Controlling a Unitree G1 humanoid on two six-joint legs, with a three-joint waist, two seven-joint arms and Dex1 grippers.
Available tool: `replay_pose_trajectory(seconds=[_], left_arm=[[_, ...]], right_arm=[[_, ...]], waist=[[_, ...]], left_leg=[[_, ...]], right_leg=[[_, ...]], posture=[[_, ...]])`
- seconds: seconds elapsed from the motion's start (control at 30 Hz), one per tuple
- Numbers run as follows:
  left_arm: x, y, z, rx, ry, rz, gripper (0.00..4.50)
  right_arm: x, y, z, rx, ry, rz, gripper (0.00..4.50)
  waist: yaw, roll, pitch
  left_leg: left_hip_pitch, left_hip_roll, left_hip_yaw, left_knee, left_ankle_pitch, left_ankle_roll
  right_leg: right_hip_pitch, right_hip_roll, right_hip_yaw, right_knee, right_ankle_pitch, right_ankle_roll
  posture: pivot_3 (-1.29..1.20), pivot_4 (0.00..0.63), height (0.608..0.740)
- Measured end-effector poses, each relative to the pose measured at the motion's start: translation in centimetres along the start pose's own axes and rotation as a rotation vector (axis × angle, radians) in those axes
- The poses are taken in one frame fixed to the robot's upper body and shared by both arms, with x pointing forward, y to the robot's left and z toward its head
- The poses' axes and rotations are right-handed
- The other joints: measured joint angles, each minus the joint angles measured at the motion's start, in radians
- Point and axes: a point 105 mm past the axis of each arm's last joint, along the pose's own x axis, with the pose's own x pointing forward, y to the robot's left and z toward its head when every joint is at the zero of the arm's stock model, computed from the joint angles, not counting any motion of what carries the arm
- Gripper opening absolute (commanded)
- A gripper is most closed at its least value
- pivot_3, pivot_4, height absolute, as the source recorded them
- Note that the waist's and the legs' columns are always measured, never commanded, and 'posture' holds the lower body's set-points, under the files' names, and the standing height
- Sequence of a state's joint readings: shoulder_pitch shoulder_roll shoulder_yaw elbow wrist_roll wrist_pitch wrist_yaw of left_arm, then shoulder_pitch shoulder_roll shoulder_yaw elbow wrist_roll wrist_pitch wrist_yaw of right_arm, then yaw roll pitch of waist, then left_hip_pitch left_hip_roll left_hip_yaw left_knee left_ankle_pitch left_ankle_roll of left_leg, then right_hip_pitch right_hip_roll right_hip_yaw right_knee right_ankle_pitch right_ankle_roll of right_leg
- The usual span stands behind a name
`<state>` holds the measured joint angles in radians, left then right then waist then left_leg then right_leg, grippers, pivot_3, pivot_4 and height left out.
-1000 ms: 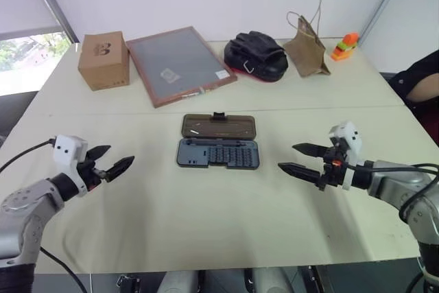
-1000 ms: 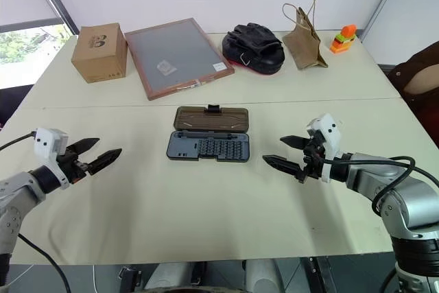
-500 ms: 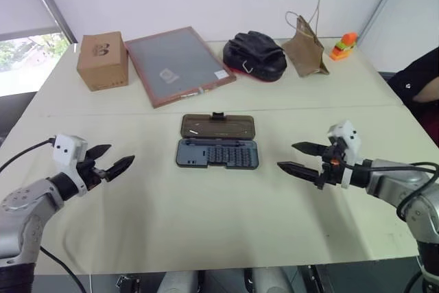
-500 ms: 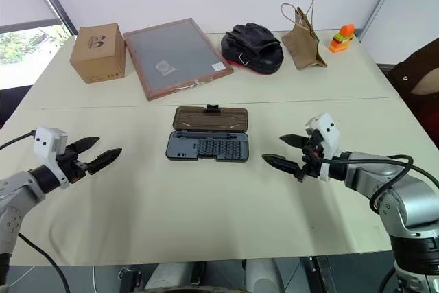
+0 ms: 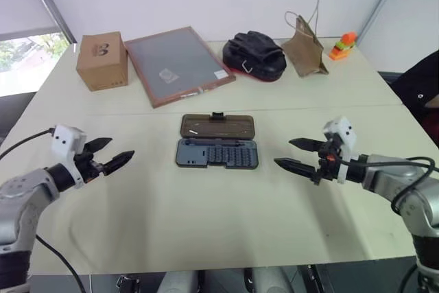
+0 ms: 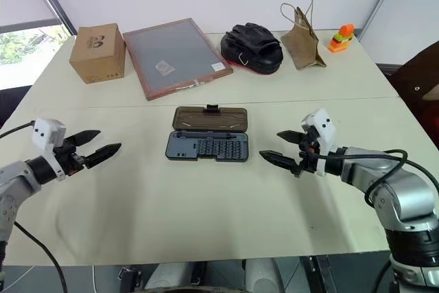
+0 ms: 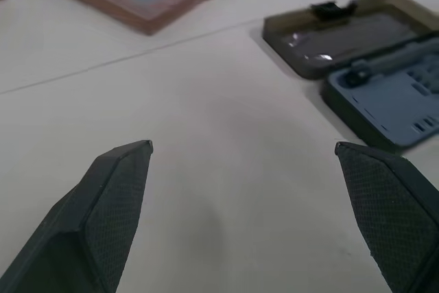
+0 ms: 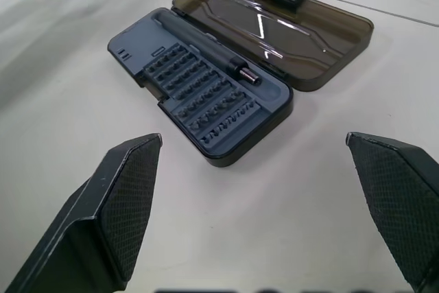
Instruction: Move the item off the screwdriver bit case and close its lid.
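The screwdriver bit case (image 5: 217, 151) lies open in the middle of the table, its grey tray (image 8: 206, 97) full of bits and a driver handle. Its smoky clear lid (image 8: 274, 29) is folded flat toward the far side, and nothing rests on the case. My left gripper (image 5: 106, 157) hovers open well to the left of the case, fingers pointing toward it. At the case's right, my right gripper (image 5: 296, 154) is open too, a short gap away from the tray. In the left wrist view the case (image 7: 374, 73) sits at the upper right, not between the spread fingers.
Along the far side stand a cardboard box (image 5: 103, 60), a wood-framed grey board (image 5: 180, 64), a black glove bundle (image 5: 256, 55), a brown paper bag (image 5: 306, 47) and a small orange toy (image 5: 344, 45). A person's dark sleeve (image 5: 422, 90) shows at the right edge.
Both grippers have kept about the same height and stayed open; the right one has edged a little toward the case. The case has not moved.
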<state>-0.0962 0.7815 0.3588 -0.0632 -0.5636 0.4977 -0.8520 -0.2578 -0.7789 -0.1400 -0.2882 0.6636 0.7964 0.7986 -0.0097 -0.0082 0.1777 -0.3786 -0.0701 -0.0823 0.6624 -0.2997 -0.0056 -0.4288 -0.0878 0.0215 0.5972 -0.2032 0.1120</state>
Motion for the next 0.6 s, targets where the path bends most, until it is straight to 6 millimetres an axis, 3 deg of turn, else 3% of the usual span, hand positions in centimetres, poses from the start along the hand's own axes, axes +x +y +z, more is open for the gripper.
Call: replay_pose_trajectory(seconds=[0.1, 0.17, 0.27, 0.37, 0.47, 0.6], left_arm=[[2.1, -0.5, 4.1, 0.079, -0.062, -0.128, 4.46], [2.6, -1.6, 5.6, 0.15, -0.042, -0.244, 4.46], [3.6, -3.9, 5.8, 0.202, 0.04, -0.445, 4.46], [4.4, -5.1, 5.4, 0.207, 0.084, -0.548, 4.46], [4.6, -5.3, 5.5, 0.202, 0.08, -0.558, 4.46], [4.7, -6.0, 4.5, 0.169, 0.075, -0.549, 4.46]], right_arm=[[2.6, -1.5, 2.9, -0.087, -0.032, 0.013, 4.5], [4.3, -3.1, 4.2, -0.175, 0.0, -0.027, 4.5], [7.9, -6.2, 4.5, -0.218, 0.114, -0.119, 4.5], [11.7, -7.0, 3.7, -0.208, 0.201, -0.155, 4.5], [13.3, -7.6, 2.7, -0.242, 0.25, -0.177, 4.5], [14.9, -7.6, 2.8, -0.286, 0.267, -0.195, 4.5]], waist=[[-0.004, 0.0, 0.001], [-0.009, 0.0, 0.001], [-0.019, 0.001, 0.002], [-0.031, 0.001, 0.002], [-0.034, 0.001, 0.001], [-0.036, 0.0, 0.001]], left_leg=[[0.001, 0.0, 0.0, 0.002, 0.002, -0.002], [0.003, 0.0, 0.001, 0.001, 0.001, -0.002], [0.002, 0.0, 0.002, -0.001, 0.002, -0.003], [-0.004, 0.001, 0.001, -0.003, 0.007, -0.01], [-0.018, -0.002, 0.002, 0.0, 0.007, -0.011], [-0.02, -0.002, 0.004, 0.001, 0.007, -0.011]], right_leg=[[0.001, 0.002, 0.0, 0.001, 0.002, -0.001], [0.001, 0.003, 0.0, 0.001, 0.002, 0.0], [-0.001, 0.004, 0.001, 0.002, 0.002, 0.0], [-0.009, 0.005, 0.001, 0.004, 0.002, -0.001], [-0.026, 0.001, 0.001, 0.015, 0.001, -0.002], [-0.028, 0.0, 0.001, 0.015, 0.001, -0.002]], posture=[[0.0, 0.15, 0.74], [0.0, 0.15, 0.74], [0.0, 0.15, 0.74], [0.0, 0.15, 0.74], [0.0, 0.15, 0.74], [0.0, 0.15, 0.74]])
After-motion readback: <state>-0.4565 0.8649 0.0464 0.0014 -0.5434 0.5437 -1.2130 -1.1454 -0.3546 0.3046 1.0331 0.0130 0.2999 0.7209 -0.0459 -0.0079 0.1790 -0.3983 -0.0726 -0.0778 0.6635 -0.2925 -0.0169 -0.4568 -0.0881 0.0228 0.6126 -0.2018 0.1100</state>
